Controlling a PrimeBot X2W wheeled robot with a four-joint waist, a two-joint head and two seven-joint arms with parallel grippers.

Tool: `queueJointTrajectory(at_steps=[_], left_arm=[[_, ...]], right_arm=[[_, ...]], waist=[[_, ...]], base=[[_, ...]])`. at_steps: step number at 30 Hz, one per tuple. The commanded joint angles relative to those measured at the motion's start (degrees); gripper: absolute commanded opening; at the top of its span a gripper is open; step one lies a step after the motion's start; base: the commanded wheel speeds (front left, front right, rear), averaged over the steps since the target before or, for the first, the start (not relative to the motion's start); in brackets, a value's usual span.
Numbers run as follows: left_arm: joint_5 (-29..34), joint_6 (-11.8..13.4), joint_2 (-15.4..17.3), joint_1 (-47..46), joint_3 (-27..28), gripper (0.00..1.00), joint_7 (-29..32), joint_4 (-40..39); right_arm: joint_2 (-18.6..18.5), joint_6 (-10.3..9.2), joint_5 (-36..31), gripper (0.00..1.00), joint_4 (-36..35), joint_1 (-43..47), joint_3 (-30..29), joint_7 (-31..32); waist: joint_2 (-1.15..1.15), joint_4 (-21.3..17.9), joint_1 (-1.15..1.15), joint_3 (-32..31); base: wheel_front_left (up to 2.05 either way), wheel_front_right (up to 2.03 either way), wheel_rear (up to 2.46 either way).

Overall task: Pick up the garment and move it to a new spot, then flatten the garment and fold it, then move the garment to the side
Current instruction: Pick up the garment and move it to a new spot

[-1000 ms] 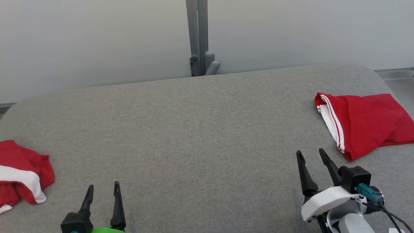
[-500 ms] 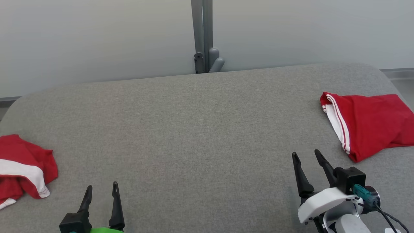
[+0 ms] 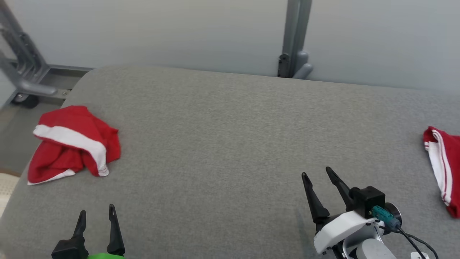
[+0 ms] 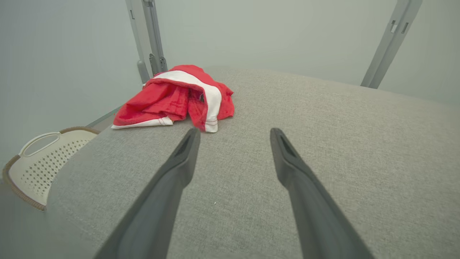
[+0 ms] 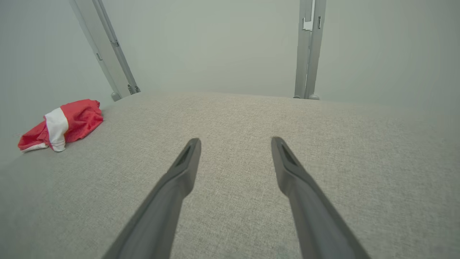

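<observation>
Right now I'm on the pick-up step: the crumpled garment point(image 3: 72, 144) lies untouched by the bench's point(image 3: 215, 126) left edge. My left pincer point(image 3: 97, 209) and right pincer point(image 3: 317, 172) hover released over its near side. Next, I'd send the left one out to a fold.

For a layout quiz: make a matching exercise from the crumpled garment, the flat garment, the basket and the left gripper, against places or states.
1 crumpled garment
2 flat garment
3 basket
4 left gripper

a open and empty, at the near edge
b right end of the table
c off the table, beside its corner
d left end of the table

Pairs: 1-d, 2-b, 3-c, 4-a
</observation>
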Motion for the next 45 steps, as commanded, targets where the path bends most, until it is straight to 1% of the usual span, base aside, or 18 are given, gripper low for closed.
queueJointTrajectory(at_steps=[1,5,8,12,15,18,21,23,26,27,30,32,33,37,38,42,45], left_arm=[[0.3,0.1,0.2,0.1,0.1,1.0,0.0,-0.1],[-0.2,0.2,0.2,0.9,1.0,1.0,0.0,0.2],[-1.2,-0.2,0.2,1.6,1.4,1.0,0.0,0.3],[-3.3,0.3,0.1,2.1,2.1,1.0,0.0,0.2],[-6.7,-1.4,0.1,1.8,1.9,1.0,0.0,1.8],[-8.2,-2.4,0.1,-0.3,2.4,1.0,0.0,3.3],[-9.2,-3.2,0.1,-3.6,3.7,1.0,0.0,4.8],[-9.3,-4.2,0.1,-6.5,4.7,1.0,0.0,6.1],[-8.1,-6.1,0.3,-12.8,6.4,1.0,0.0,8.8],[-7.4,-7.1,0.9,-17.1,7.5,1.0,0.0,10.7],[-7.8,-7.8,2.5,-24.1,8.1,1.0,0.0,13.5],[-8.0,-8.0,2.8,-25.9,7.3,1.0,0.0,14.7],[-8.4,-8.1,3.6,-27.7,6.2,1.0,0.0,15.5],[-14.2,-8.0,7.6,-33.9,1.0,1.0,0.0,19.2],[-15.8,-8.0,8.0,-35.2,-0.2,1.0,0.0,20.2],[-22.6,-8.0,10.8,-39.1,-2.3,1.0,0.0,25.1],[-25.6,-8.0,11.8,-40.6,-3.1,1.0,0.0,30.9]], right_arm=[[-0.2,-0.07,-0.5,1.0,-0.2,-0.8,0.4,-0.1],[-0.2,-0.07,-0.2,1.0,-0.1,-1.2,1.8,-0.1],[-0.2,-0.07,0.1,1.0,0.2,-1.3,3.4,-0.1],[-0.8,-0.07,0.2,1.0,0.9,-2.6,5.1,-0.1],[-1.4,-0.07,0.4,1.0,0.8,-2.6,5.2,-0.1],[-2.3,-0.07,-0.1,1.0,0.1,-3.8,5.9,-0.1],[-3.8,-0.07,-0.4,1.0,-0.6,-4.6,6.4,-0.1],[-5.2,-0.07,-0.5,1.0,-1.3,-5.5,6.8,-0.1],[-7.5,-0.07,-0.9,1.0,-2.5,-7.2,7.8,-0.1],[-9.1,-0.07,-0.9,1.0,-3.5,-8.4,8.2,-0.1],[-11.2,-0.07,-1.1,1.0,-5.2,-10.3,8.5,-0.1],[-11.9,-0.07,-1.0,1.0,-5.7,-10.8,8.5,-0.1],[-12.5,-0.07,-0.9,1.0,-6.2,-11.2,8.7,-0.1],[-14.8,-0.07,-1.2,1.0,-8.6,-13.2,9.7,-0.1],[-15.3,-0.07,-1.2,1.0,-9.0,-13.4,9.4,-0.1],[-16.1,-0.07,-1.1,1.0,-10.8,-14.2,9.0,-0.1],[-16.1,-0.07,-0.9,1.0,-11.4,-14.3,8.7,-0.1]], waist=[[0.0,10.0,0.0,1.7],[0.0,15.8,0.0,2.2],[0.0,18.6,0.0,2.5],[0.0,19.1,0.0,3.4],[0.0,18.8,0.0,3.9],[0.0,16.6,0.0,5.8],[0.0,14.0,0.0,8.2],[0.0,12.3,0.0,10.1],[0.0,9.5,0.0,13.6],[0.0,7.8,0.0,16.1],[0.0,5.4,0.0,19.8],[0.0,4.7,0.0,21.0],[0.0,3.9,0.0,22.1],[0.0,1.4,0.0,26.6],[0.0,1.0,0.0,27.3],[0.0,-1.1,0.0,29.7],[0.0,-2.3,0.0,30.3]], base=[[0.0,0.0,0.0],[0.0,0.0,0.0],[0.0,0.0,0.0],[0.0,0.0,0.0],[0.0,0.0,0.0],[0.0,0.0,0.0],[0.0,0.0,0.0],[0.0,0.0,0.0],[0.0,0.0,0.0],[0.0,0.0,0.0],[0.0,0.0,0.0],[0.0,0.0,0.0],[0.0,0.0,0.0],[0.0,0.0,0.0],[0.0,0.0,0.0],[0.0,0.0,0.0],[0.0,0.0,0.0]])
